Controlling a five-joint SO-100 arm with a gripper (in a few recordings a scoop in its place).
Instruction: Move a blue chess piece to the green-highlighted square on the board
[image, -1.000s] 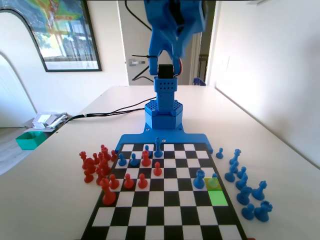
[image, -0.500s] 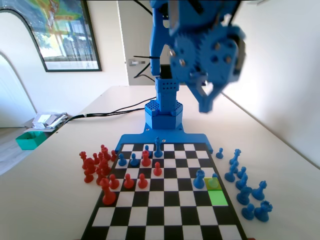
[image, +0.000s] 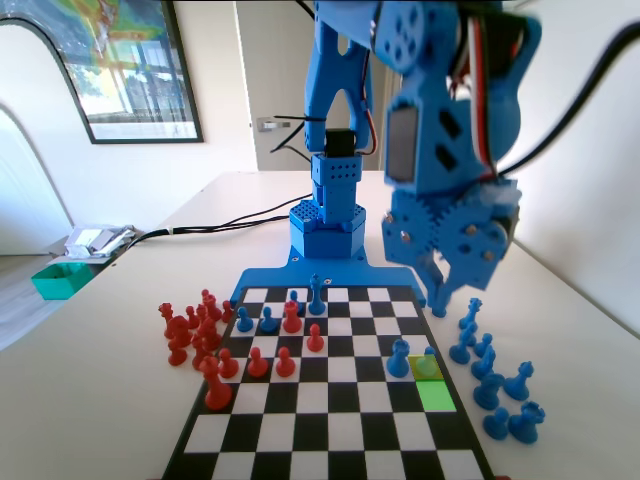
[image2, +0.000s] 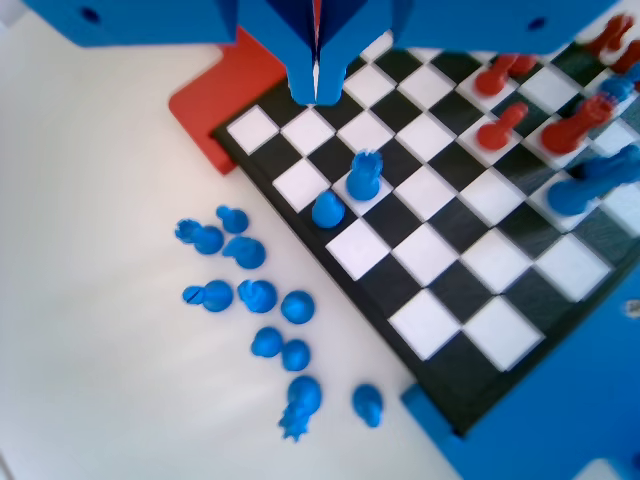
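Observation:
A small blue pawn (image: 428, 362) stands on the yellow-olive square by the board's (image: 330, 402) right edge in the fixed view. The lime green-highlighted square (image: 436, 397) lies just in front of it, bare. A taller blue piece (image: 399, 357) stands to the pawn's left. My gripper (image: 439, 300) hangs above the board's far right corner, well behind the pawn, its jaws shut on nothing. In the wrist view the shut gripper (image2: 315, 92) points down over the board (image2: 430, 250), with the pawn (image2: 327, 208) and the taller piece (image2: 364, 175) below it in the picture.
Several loose blue pieces (image: 490, 370) lie on the table right of the board and show in the wrist view as loose blue pieces (image2: 250, 300). Red pieces (image: 192, 335) cluster off the left edge. More red and blue pieces (image: 291, 318) stand on the far squares.
The arm has swung down and to the right from high above the board. The gripper now hangs low over the far right corner. No piece has moved.

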